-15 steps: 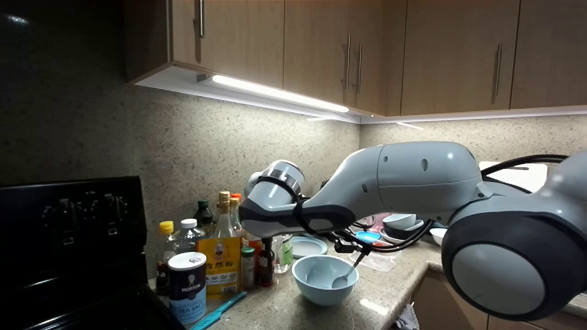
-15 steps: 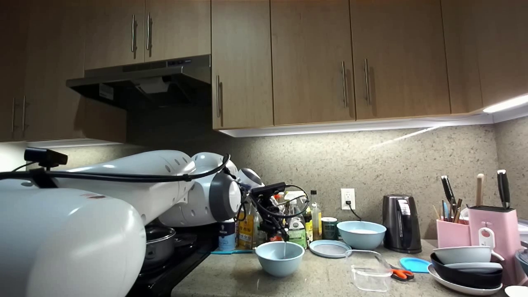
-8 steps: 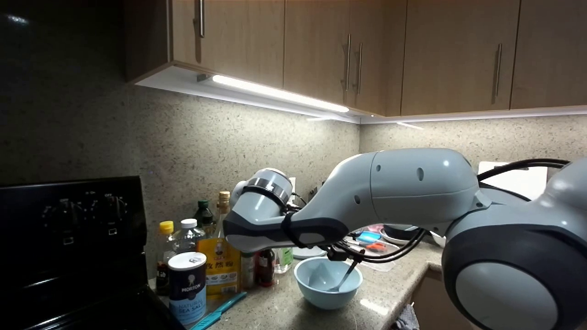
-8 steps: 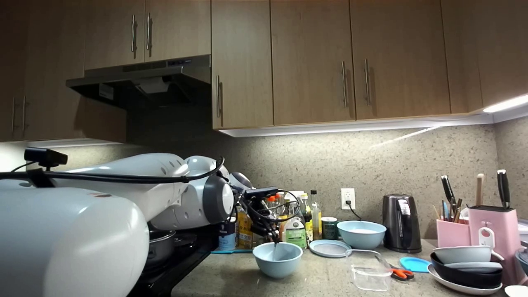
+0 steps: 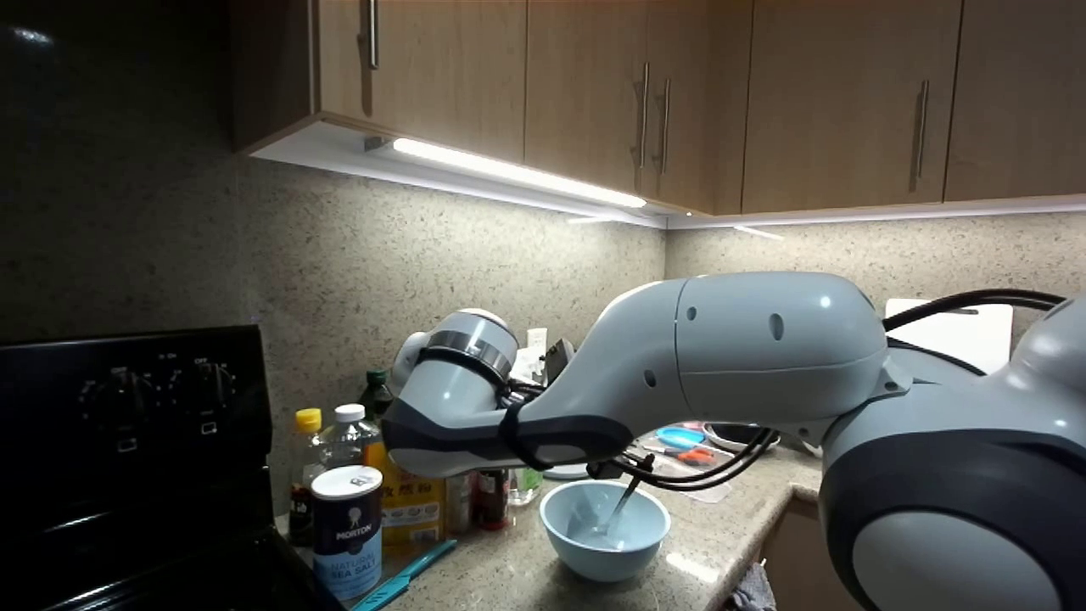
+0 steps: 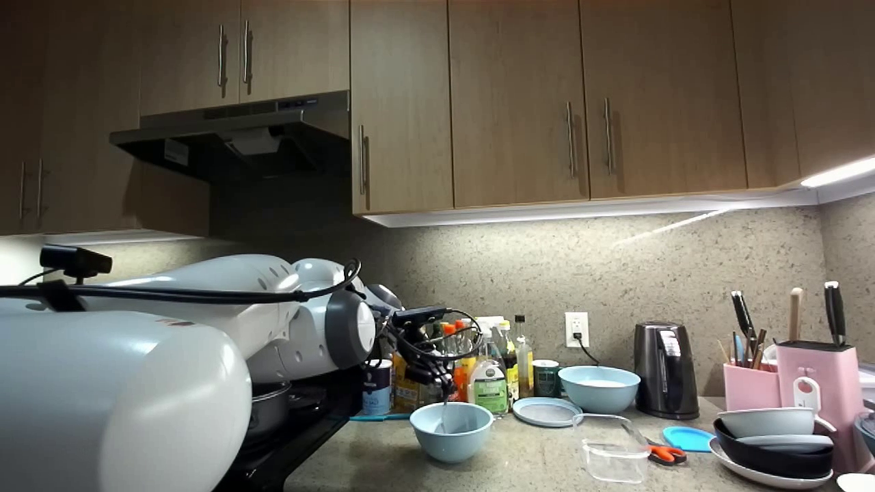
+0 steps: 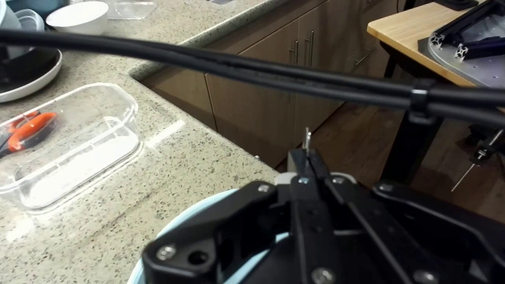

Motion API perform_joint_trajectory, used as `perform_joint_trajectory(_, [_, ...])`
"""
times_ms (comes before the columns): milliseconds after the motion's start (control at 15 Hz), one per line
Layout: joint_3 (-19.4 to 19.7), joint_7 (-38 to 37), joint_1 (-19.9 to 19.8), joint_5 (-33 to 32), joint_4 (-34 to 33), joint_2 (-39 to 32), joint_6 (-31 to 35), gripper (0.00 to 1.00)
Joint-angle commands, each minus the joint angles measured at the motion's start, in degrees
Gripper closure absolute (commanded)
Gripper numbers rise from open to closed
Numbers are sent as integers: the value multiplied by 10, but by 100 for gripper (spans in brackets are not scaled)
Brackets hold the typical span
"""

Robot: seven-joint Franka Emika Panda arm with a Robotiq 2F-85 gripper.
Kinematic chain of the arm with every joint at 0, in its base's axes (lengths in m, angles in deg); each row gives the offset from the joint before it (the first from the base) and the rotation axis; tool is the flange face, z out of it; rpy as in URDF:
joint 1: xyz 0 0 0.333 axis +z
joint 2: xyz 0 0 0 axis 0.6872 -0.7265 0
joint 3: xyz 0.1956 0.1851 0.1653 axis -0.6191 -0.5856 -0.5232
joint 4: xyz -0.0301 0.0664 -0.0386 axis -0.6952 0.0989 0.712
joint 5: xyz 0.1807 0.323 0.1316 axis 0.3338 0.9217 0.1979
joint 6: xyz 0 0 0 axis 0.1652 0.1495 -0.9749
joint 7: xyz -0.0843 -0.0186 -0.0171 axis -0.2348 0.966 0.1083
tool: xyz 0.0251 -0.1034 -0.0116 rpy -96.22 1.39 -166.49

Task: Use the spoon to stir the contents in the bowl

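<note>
Stirring should run in slow, low circles: the gripper (image 7: 307, 157), closed, pinches the spoon (image 5: 624, 501), which in an exterior view slants toward seven o'clock into the bowl (image 5: 604, 557) on the counter (image 5: 509, 573).

There is one spoon (image 5: 622, 503), one kettle (image 6: 666, 372), one hood (image 6: 239, 130).

Bowl (image 5: 604, 562), light blue: upright on the speckled counter (image 5: 501, 585) in an exterior view. Spoon (image 5: 621, 504) tilted inside it, head down, upper end at the gripper (image 5: 646, 464). Gripper mostly hidden behind the arm (image 5: 747, 348). Salt canister (image 5: 347, 533), white-lidded, upright near bottles (image 5: 349, 440); turquoise utensil (image 5: 403, 579) lying just beside it. Stove panel (image 5: 140, 424), black: 2 knobs (image 5: 217, 386) noted. Under-cabinet light (image 5: 519, 175) lit.
</note>
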State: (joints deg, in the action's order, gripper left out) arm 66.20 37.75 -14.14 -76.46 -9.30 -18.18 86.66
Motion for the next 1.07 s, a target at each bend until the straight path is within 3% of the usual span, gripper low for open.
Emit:
perform_joint_trajectory(0, [21, 12, -9, -17, -11, 1, 29, 99])
perform_joint_trajectory(400, [45, -6, -39, -29, 7, 20, 72, 99])
perform_joint_trajectory(1000, [33, -15, -65, 0, 8, 22, 27, 99])
